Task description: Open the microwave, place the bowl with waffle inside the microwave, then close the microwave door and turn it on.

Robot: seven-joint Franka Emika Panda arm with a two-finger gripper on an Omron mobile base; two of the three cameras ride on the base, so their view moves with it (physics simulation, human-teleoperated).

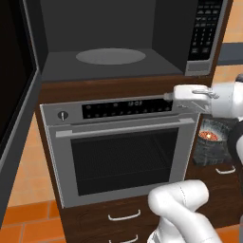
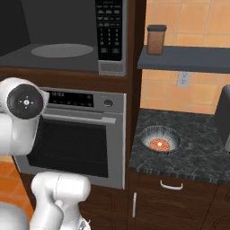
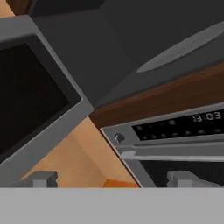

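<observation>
The microwave (image 1: 109,42) stands open above the oven, its cavity empty with a grey turntable (image 1: 110,56) on the floor. The microwave door (image 1: 16,95) is swung out to the left, and it also fills the left of the hand view as a black glass panel (image 3: 30,96). The dark ribbed bowl (image 2: 160,140) sits on the dark stone counter to the right, with the orange waffle (image 2: 159,144) inside it. My gripper (image 1: 173,96) hovers in front of the oven's control panel, pointing left, well left of the bowl (image 1: 211,135). Its fingertips (image 3: 41,178) stand wide apart, open and holding nothing.
A steel oven (image 1: 123,152) with a bar handle sits below the microwave. The keypad strip (image 1: 206,28) is on the microwave's right side. A brown jar (image 2: 156,39) stands on a wall shelf above the counter (image 2: 197,152). A dark appliance (image 2: 223,117) sits at the far right.
</observation>
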